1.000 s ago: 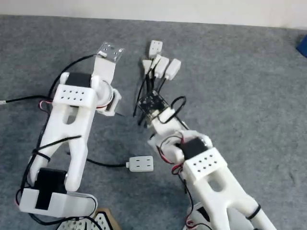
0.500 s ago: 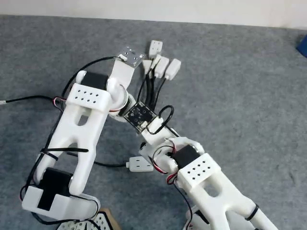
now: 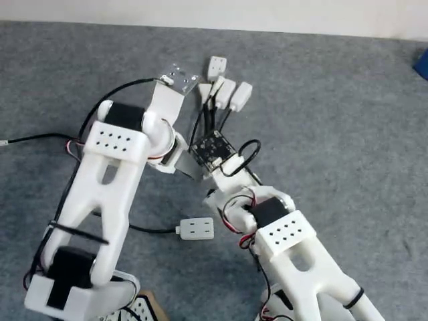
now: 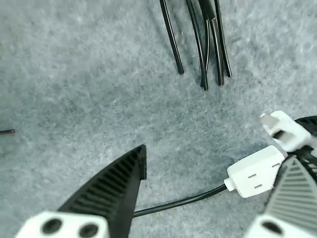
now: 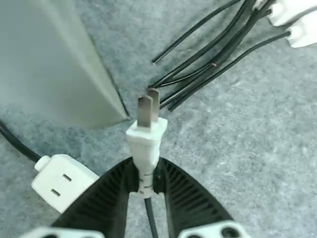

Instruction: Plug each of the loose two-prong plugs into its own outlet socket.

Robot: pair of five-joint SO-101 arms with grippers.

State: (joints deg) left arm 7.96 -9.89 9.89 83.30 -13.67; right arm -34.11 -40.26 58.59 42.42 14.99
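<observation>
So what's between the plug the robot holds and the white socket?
Bare grey carpet, seen in the right wrist view, between the two-prong plug in the right gripper and the outlet socket.

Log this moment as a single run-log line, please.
right end effector: shut on plug | left end effector: open near outlet socket | plug: not yet inserted

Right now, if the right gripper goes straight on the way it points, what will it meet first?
Probably the bundle of black cords: the prongs of the plug held in the right gripper aim at their loose ends. The grey panel stands just beside that line; depth is unclear.
</observation>
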